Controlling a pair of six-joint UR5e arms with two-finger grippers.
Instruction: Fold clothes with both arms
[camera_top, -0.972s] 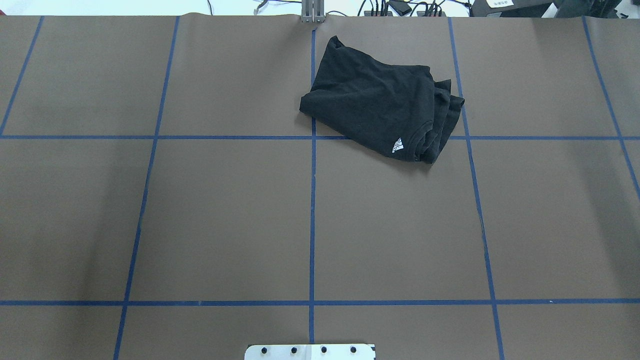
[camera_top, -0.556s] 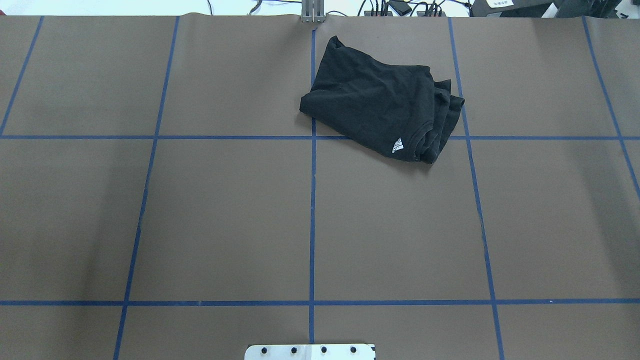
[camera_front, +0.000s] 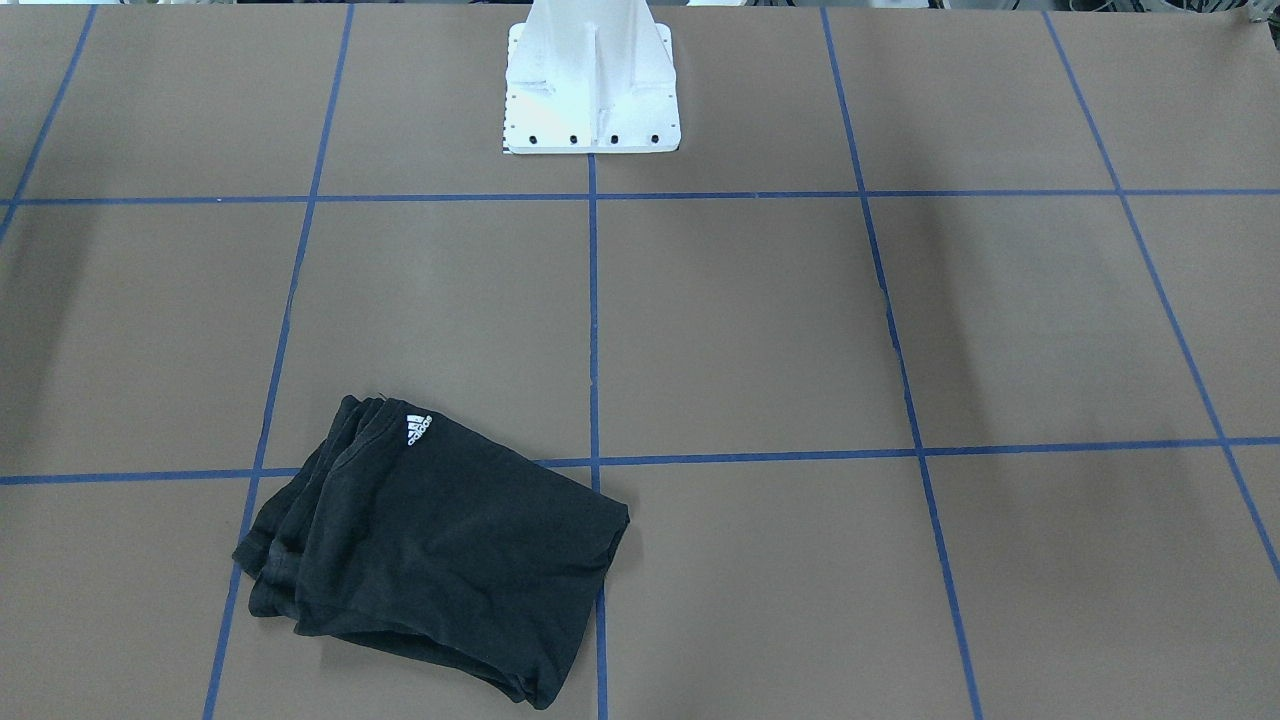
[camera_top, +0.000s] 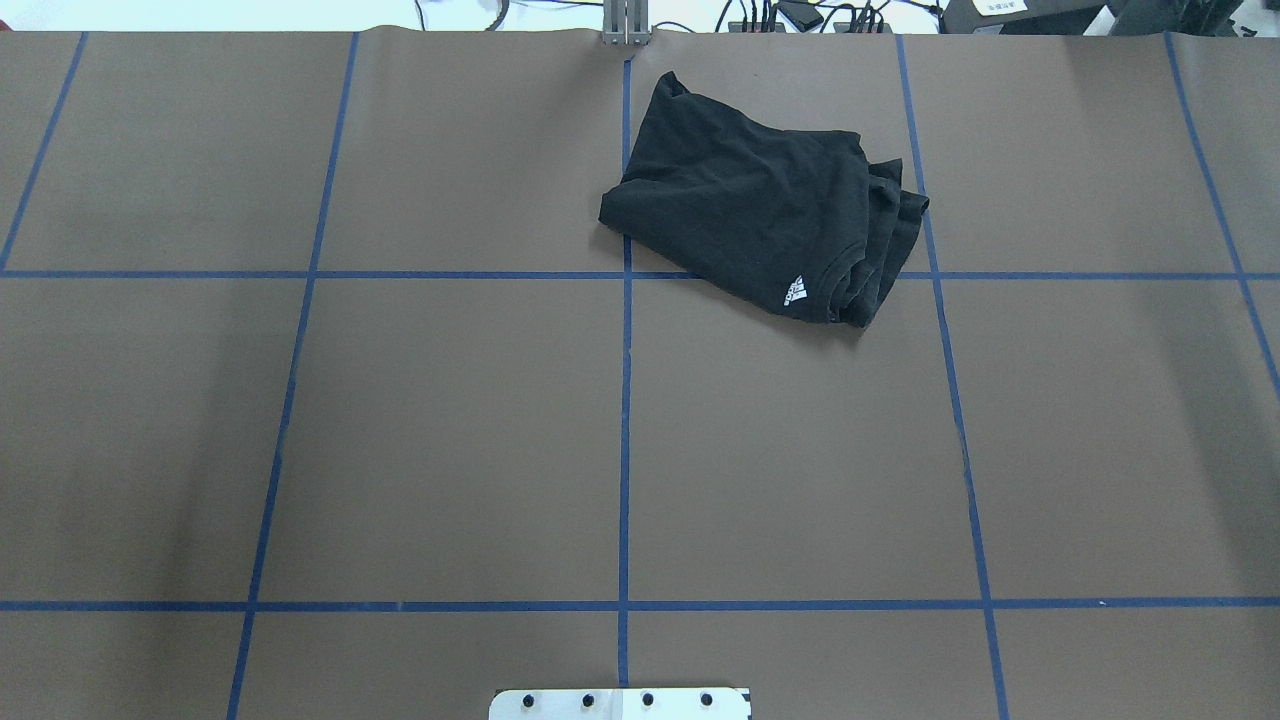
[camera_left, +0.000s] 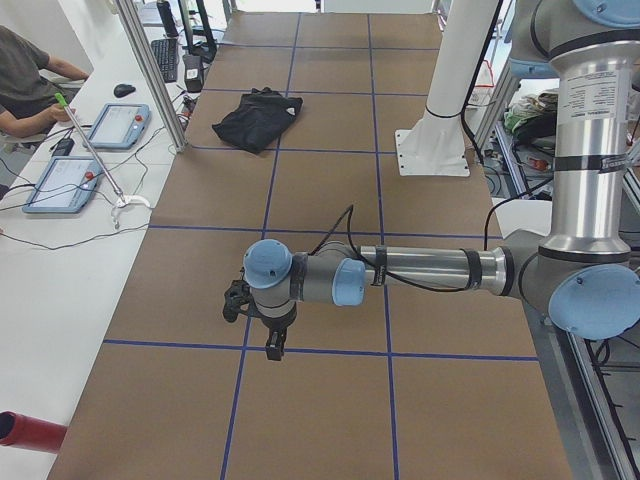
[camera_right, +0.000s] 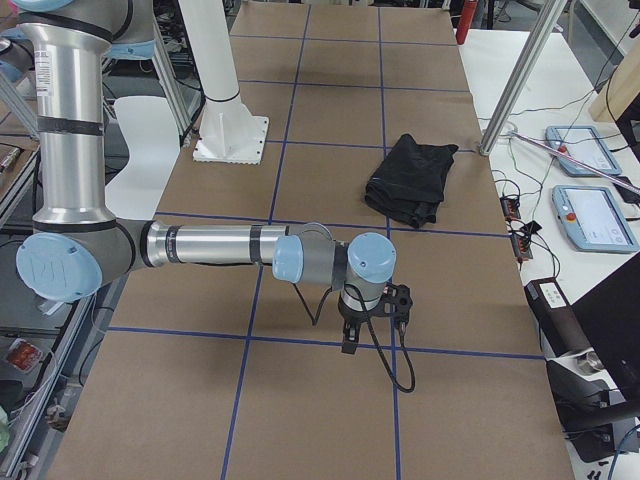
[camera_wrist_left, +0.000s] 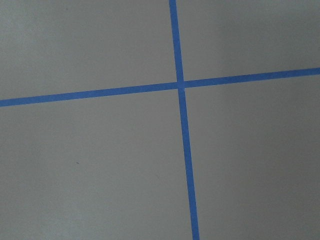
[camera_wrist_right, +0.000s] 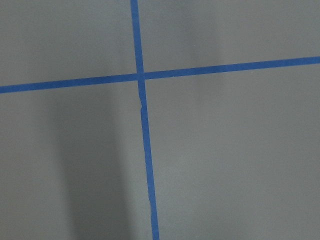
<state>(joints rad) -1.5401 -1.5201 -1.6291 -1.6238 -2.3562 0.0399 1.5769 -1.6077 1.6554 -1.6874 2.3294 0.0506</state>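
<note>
The black T-shirt (camera_top: 760, 215) lies folded into a compact bundle on the brown table (camera_top: 450, 420), on the side far from the robot and a little to its right of the middle. A small white logo (camera_top: 793, 292) faces up at the bundle's near right corner, and the stacked cloth edges show along its right side. The bundle's left corner laps over the long middle line of blue tape (camera_top: 625, 450), and its near edge crosses one of the cross lines. Nothing holds or touches it. The white pedestal (camera_front: 592, 90) stands at the table's opposite edge, well apart from the shirt. The left arm (camera_left: 430, 268) reaches out low over its end of the table, and the left gripper (camera_left: 273, 350) points down above a tape line; the right arm (camera_right: 210, 245) and right gripper (camera_right: 349, 343) do the same at the other end. Only the side views show the two pincers, so I cannot tell whether either is apart or together. Each wrist camera shows only bare table and a tape crossing (camera_wrist_left: 180, 84).
</note>
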